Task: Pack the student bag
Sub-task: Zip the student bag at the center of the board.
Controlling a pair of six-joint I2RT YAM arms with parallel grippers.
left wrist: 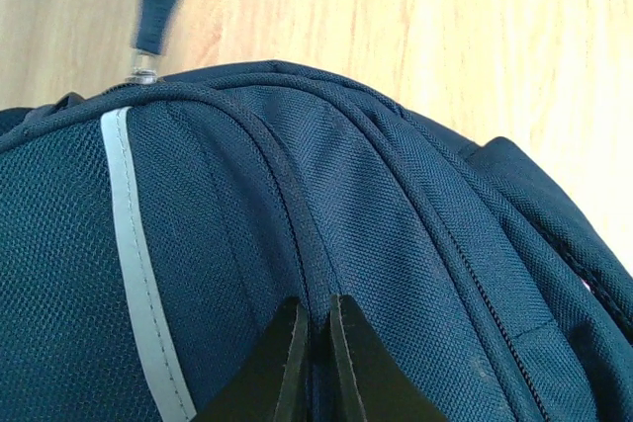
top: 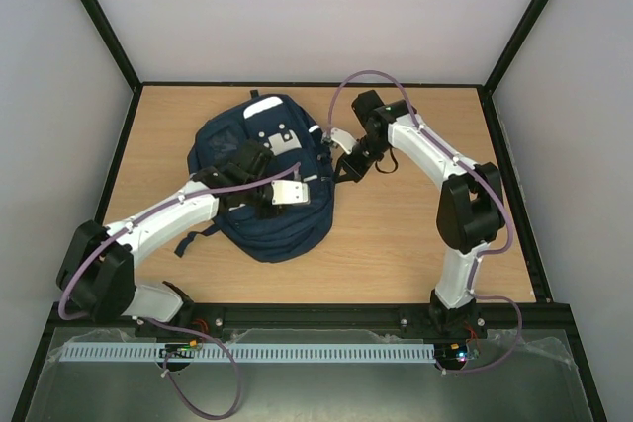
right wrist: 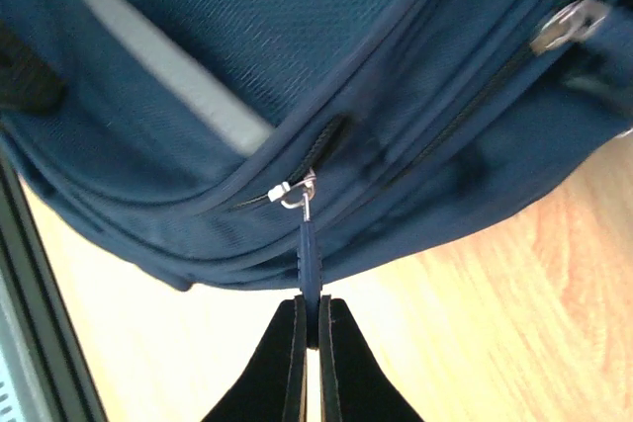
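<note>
Against student bag [top: 273, 230], left gripper [left wrist: 315, 301] closed on seam [left wrist: 294, 214]; right gripper [right wrist: 312, 301] closed on zipper [right wrist: 310, 249]

student bag [top: 272, 229] flat on table [top: 396, 234] (left of centre)

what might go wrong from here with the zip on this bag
The right jaws pinch only the end of the thin zip pull; a tug may slip it free. The left jaws hold just a fold of the student bag; if that gives, the whole bag may drag along instead of the zip running.
</note>
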